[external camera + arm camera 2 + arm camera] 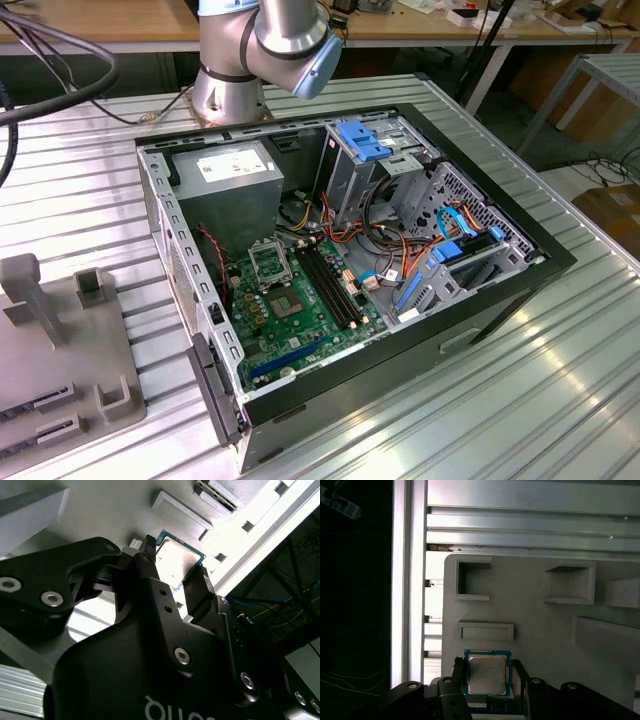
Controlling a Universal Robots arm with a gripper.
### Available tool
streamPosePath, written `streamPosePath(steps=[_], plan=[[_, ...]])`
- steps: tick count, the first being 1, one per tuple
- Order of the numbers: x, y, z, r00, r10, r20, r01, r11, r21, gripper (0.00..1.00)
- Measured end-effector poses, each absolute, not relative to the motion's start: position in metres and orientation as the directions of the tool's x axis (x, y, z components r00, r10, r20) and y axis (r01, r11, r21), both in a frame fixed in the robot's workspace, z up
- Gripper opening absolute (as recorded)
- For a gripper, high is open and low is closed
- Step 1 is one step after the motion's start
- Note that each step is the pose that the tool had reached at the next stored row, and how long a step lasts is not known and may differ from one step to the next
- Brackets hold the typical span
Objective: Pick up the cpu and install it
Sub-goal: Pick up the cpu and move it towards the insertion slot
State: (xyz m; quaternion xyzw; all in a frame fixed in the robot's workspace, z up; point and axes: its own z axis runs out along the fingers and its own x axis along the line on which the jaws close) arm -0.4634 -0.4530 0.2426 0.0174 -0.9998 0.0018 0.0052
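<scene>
**Between the tool's fingers: cpu, over the grey tray**

Over the grey moulded tray (pixel 535 625), both wrist views show the tool (pixel 488 669) narrowed onto the cpu (pixel 487 676). One black finger (pixel 461 676) sits against each opposite edge. The cpu has a silver-grey lid and a green rim, with the lid facing the first wrist camera. Can't tell whether it is lifted clear of the tray or touching it. Print on the lid is faint, not readable.

Tray: walled recesses (pixel 472 580) are moulded into it, and the cpu is near a low bar-shaped one.

In the exterior view the tray sits at 8 o'clock on the ribbed aluminium bench (pixel 560 400). The open computer case (pixel 480 325) lies on its side at centre.

Case contents:
- 11 o'clock: grey power supply (pixel 225 185) with a white label (pixel 232 165), print too small to read.
- 7 o'clock: green motherboard (pixel 300 325).
- On the board: silver square socket frame (pixel 268 265) with a green centre, and long black memory slots (pixel 325 280) just beside it at its 3 o'clock.
- 12 o'clock: blue drive caddy (pixel 362 140).
- 3 o'clock: blue cables (pixel 455 235) mixed with orange ones.

The arm base (pixel 230 80) stands on the bench at 12 o'clock, just behind the case.
</scene>
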Motion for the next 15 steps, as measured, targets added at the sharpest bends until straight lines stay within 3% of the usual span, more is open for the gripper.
streamPosePath(steps=[15], plan=[[-0.4634, -0.4530, 0.2476, -0.999, -0.035, 0.011, -0.035, 0.999, -0.003, 0.47]])
